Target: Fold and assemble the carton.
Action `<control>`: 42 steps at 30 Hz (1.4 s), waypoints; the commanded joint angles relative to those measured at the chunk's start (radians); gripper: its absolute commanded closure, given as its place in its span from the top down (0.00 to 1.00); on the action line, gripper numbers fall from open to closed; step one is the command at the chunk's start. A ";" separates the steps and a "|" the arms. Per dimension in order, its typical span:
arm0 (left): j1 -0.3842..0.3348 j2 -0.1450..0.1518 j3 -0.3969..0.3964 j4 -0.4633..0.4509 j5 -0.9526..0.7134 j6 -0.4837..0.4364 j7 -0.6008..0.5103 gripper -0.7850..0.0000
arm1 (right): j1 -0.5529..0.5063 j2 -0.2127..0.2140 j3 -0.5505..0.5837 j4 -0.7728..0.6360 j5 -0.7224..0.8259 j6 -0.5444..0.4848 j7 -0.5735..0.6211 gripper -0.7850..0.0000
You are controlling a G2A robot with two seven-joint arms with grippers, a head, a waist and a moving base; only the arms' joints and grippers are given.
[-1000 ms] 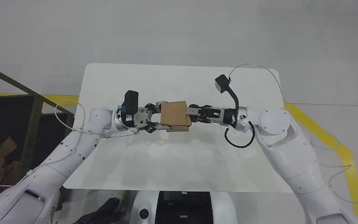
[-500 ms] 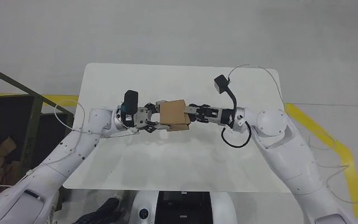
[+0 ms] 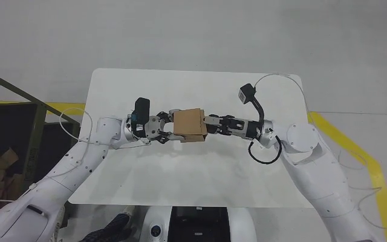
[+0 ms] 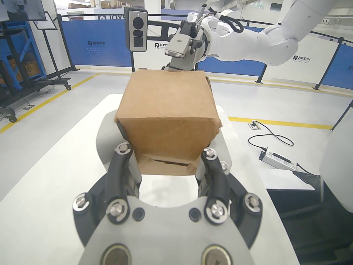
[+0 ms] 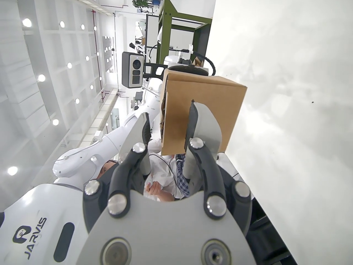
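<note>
Brown cardboard carton [image 3: 188, 123] sits between my two arms, over the middle of the white table [image 3: 181, 175]. Left gripper [image 4: 165, 142] is clamped on one end, a finger down either side. Right gripper [image 5: 169, 128] is at the opposite end — clenched or slack, I cannot tell.
</note>
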 commanded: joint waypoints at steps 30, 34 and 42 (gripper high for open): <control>0.000 0.000 0.000 0.000 0.000 0.000 0.000 0.00 | -0.014 -0.002 -0.019 -0.036 -0.016 0.000 -0.024 0.13; 0.000 0.000 0.000 0.000 0.000 0.000 0.000 0.00 | -0.037 0.003 0.013 -0.043 -0.004 -0.010 -0.023 0.14; 0.000 0.000 0.000 0.000 0.000 0.000 0.000 0.00 | -0.078 0.010 0.038 -0.070 0.013 -0.023 -0.005 0.00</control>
